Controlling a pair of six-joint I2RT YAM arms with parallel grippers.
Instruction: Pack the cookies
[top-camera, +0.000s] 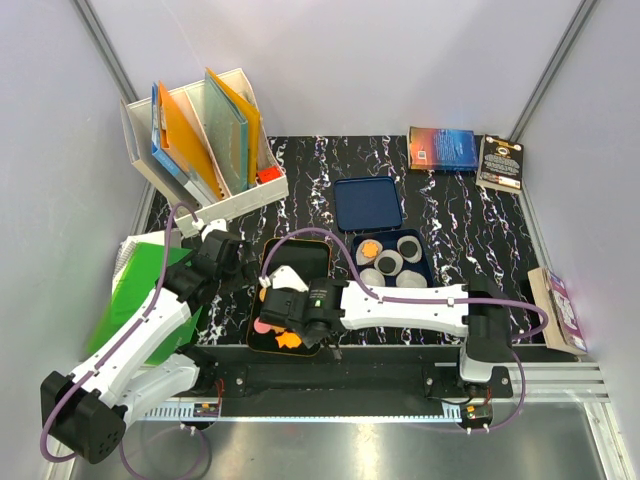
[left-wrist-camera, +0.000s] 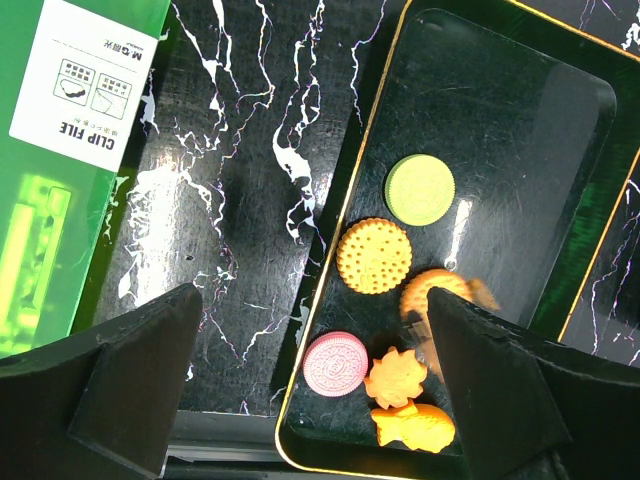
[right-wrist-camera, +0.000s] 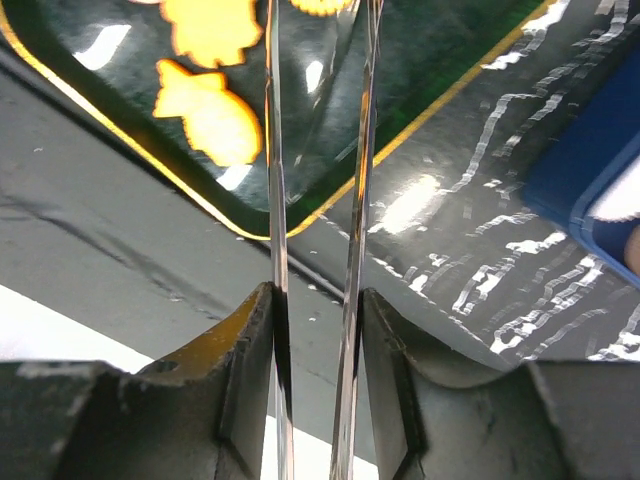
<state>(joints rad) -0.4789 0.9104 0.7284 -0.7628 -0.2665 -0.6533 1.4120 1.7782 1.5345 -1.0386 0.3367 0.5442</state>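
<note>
tray (left-wrist-camera: 520, 130): glossy black, gold rim | cookies (left-wrist-camera: 374, 256): matt plastic | tabletop (left-wrist-camera: 250, 200): shiny marbled | folder (left-wrist-camera: 40, 250): glossy plastic

My two arms are white shells with black joints; the left arm (top-camera: 150, 335) stands on a black block, my left base (top-camera: 85, 425); the right arm (top-camera: 410, 305) stands on my right base (top-camera: 487, 352), white above and black below; a purple cable (top-camera: 300, 238) loops along each arm. My left gripper (left-wrist-camera: 312, 295) has broad, matt black, wedge-shaped fingers (left-wrist-camera: 130, 390) with a rough grain; my right gripper (right-wrist-camera: 318, 120) carries two thin clear blades (right-wrist-camera: 275, 200) set in black mounts (right-wrist-camera: 235, 380).
</note>
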